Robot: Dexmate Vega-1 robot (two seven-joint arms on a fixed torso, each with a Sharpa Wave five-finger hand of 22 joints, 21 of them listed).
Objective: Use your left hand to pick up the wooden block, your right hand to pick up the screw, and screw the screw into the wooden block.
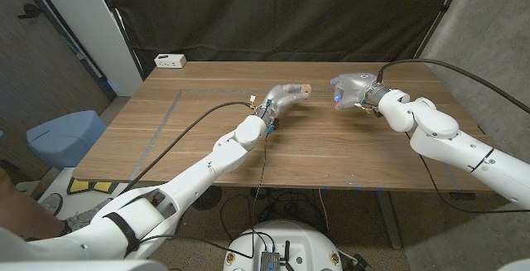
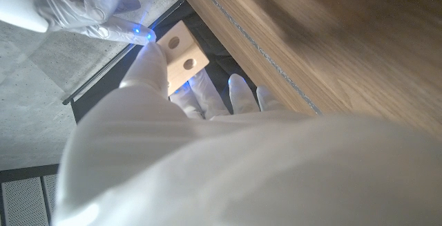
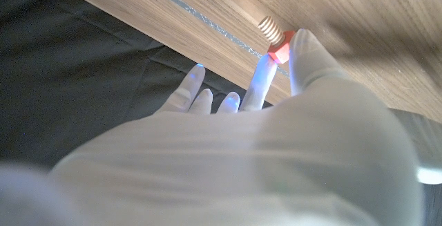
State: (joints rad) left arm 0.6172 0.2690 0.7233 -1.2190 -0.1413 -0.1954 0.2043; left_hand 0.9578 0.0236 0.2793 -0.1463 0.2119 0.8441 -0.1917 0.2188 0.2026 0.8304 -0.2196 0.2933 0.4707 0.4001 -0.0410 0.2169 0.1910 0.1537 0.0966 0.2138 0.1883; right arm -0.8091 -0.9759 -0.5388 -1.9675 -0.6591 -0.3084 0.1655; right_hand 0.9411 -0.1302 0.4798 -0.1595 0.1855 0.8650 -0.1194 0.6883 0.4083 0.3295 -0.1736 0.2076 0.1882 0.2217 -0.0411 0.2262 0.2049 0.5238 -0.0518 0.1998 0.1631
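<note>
1. Dark curtains hang behind the wooden table.
2. Left robot hand grasps the wooden block, raised over the table's middle, holes facing out.
3. Right robot hand pinches the screw by its red head, just right of the block, apart from it.
4. Both pickups look done; next, I'd say, the thread must line up with a hole before turning.
</note>
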